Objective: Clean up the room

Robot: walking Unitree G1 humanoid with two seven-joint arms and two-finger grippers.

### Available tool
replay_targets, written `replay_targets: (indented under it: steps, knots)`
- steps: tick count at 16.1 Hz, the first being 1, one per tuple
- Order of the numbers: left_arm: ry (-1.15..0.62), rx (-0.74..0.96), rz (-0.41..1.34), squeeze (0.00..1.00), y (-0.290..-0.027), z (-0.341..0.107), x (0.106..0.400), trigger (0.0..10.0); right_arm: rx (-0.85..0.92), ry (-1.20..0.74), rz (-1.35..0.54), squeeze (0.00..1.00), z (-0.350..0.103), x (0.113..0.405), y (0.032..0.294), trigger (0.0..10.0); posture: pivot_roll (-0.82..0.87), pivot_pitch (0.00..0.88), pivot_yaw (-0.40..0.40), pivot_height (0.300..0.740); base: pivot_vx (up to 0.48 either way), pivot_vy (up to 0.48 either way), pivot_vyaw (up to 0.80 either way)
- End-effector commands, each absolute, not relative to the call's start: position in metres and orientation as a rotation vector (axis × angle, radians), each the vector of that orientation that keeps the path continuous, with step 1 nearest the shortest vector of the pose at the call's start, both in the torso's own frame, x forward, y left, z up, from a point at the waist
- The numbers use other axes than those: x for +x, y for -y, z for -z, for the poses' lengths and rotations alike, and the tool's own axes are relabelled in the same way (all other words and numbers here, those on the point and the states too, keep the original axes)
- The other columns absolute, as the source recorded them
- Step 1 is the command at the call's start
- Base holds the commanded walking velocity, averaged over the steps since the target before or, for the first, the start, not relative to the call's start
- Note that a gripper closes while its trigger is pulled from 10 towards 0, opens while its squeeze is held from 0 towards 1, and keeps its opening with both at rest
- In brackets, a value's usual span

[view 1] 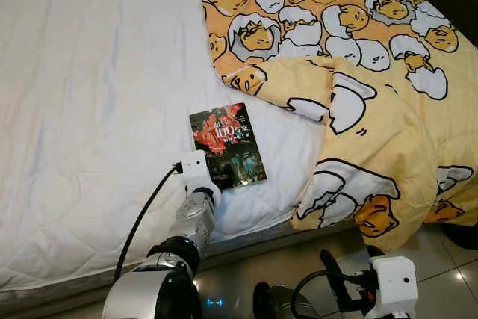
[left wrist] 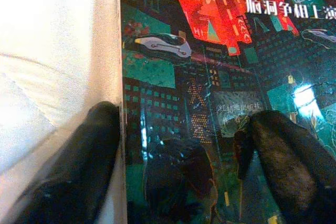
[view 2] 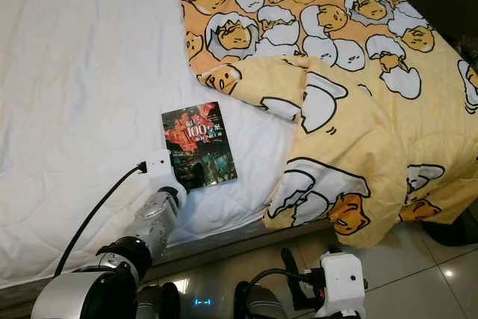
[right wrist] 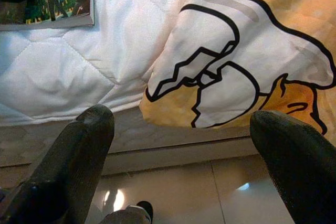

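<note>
Left wrist view puts my left gripper [left wrist: 178, 156] spread wide at the near corner of the book [view 1: 228, 146], one finger [left wrist: 79, 166] off its edge on the white mattress [view 1: 89, 110], the other on the cover. I judge I'm about to grasp it; next, close and lift. Its cover reads "100". My right gripper [right wrist: 184, 156] hangs open by the yellow duvet [view 1: 373, 72].

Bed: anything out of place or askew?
Yes. A book lies loose on the white mattress near its front edge, the left gripper open around its near end. The yellow blanket is rumpled, one corner folded back, hanging over the bed's edge.
</note>
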State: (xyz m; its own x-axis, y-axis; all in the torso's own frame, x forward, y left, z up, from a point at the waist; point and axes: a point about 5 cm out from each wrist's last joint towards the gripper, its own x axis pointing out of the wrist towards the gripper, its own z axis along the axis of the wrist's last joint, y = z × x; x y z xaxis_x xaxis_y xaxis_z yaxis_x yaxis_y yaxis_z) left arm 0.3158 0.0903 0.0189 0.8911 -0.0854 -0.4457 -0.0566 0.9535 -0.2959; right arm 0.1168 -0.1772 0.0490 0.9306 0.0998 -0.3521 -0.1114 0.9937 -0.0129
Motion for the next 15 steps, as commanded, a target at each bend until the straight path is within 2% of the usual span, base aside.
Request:
replay_targets:
  steps: [1, 4, 7, 12, 15]
  knots:
    - [-0.657, -0.342, 0.007, 0.00, -0.085, 0.011, 0.290, 0.0, -0.047, -0.399, -0.104, 0.00, -0.044, 0.113, 0.180, 10.0, -0.23, 0.198, -0.070, 0.740, 0.000, 0.000, 0.00]
    - [-0.686, -0.410, 0.033, 0.00, -0.090, 0.013, 0.289, 0.0, -0.047, -0.334, -0.069, 0.00, -0.055, 0.120, 0.180, 10.0, -0.24, 0.207, -0.069, 0.740, 0.000, 0.000, 0.00]
    - [-0.671, -0.348, 0.059, 0.00, -0.093, 0.011, 0.292, 0.0, -0.029, -0.323, -0.070, 0.00, -0.058, 0.124, 0.177, 10.0, -0.23, 0.204, -0.061, 0.740, 0.000, 0.000, 0.00]
    - [-0.659, -0.359, 0.112, 0.00, -0.092, 0.010, 0.293, 0.0, -0.024, -0.331, -0.058, 0.00, -0.054, 0.126, 0.177, 10.0, -0.23, 0.191, -0.048, 0.740, 0.000, 0.000, 0.00]
    - [-0.587, -0.498, 0.171, 0.00, -0.091, 0.000, 0.300, 0.0, -0.019, -0.308, -0.068, 0.00, -0.051, 0.142, 0.173, 10.0, -0.23, 0.130, -0.031, 0.740, 0.000, 0.000, 0.00]
